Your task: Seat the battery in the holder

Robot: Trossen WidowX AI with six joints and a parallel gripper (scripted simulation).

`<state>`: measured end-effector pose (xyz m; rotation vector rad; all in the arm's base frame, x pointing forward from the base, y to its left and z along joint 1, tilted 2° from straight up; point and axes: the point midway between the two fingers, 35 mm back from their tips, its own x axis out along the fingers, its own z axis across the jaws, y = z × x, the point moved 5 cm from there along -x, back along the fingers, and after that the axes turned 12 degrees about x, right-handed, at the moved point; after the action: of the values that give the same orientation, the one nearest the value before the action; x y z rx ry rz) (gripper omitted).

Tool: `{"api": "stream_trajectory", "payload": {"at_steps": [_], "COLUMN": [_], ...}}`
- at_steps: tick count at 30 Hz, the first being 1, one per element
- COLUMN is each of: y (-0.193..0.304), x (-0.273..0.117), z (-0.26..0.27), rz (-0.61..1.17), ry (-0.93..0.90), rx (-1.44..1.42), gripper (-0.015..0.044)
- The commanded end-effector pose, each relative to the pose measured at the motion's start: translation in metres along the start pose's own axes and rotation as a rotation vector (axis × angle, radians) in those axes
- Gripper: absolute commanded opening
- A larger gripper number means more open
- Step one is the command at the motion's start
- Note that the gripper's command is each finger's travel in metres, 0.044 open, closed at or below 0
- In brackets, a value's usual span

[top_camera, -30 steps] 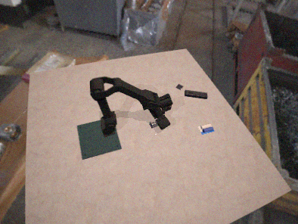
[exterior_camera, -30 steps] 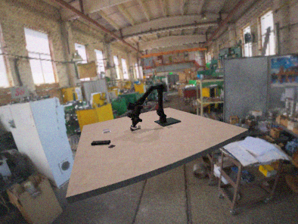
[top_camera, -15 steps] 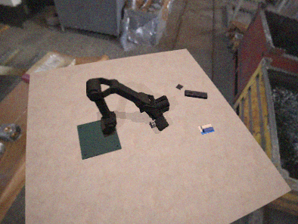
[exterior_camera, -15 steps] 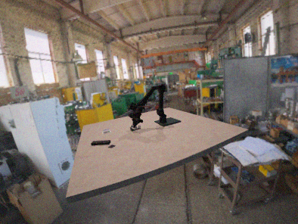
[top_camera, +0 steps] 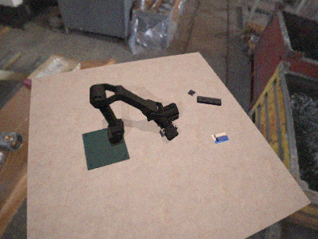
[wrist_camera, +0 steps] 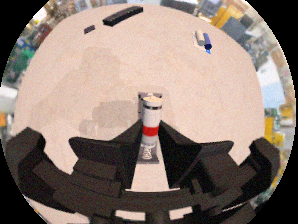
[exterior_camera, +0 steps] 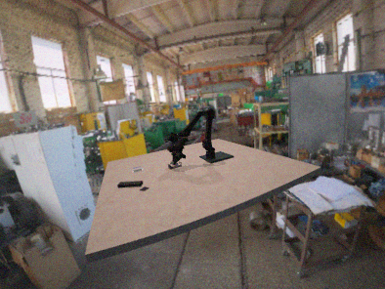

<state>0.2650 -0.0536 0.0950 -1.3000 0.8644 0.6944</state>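
1. Closest in the wrist view: jaws pinching the battery [wrist_camera: 150,123], a white stick with a red band, pointing straight out ahead.
2. Picked up, then. First part of the job done.
3. Hanging low over the middle of the counter [top_camera: 169,194], a bit toward the left edge, where the green mat [top_camera: 106,149] lies under the arm [top_camera: 133,102]. Hard to tell whether the battery tip touches the holder or floats just above it.
4. Farther out, near the right edge: a small blue and white thing [top_camera: 220,138], not the holder. Too small and blurry to make out what it is. The holder is the grey tray with the spring, right under the battery.
5. Farther on, toward the far right corner: a long black bar [top_camera: 209,100] with a tiny black square [top_camera: 191,92] just beside it. Probably not part of the job.
6. Left to do, by the look of it:
   - lower the battery into the holder;
   - line it up flat and straight;
   - slide the flat end onto the spring and tuck the other end under the lip, gently, no shoving;
   - let go and back away, touching nothing.
7. So: the grab and the carry to the holder finished, seating and letting go yet to come.
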Motion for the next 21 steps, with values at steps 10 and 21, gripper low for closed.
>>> {"api": "stream_trajectory", "payload": {"at_steps": [10, 21], "y": [0.0119, 0.0156], "x": [-0.0038, -0.0061], "z": [-0.0010, -0.0015], "rz": [0.010, 0.022], "ry": [0.003, 0.008], "rx": [-0.005, -0.003], "gripper": [0.0071, 0.0071]}}
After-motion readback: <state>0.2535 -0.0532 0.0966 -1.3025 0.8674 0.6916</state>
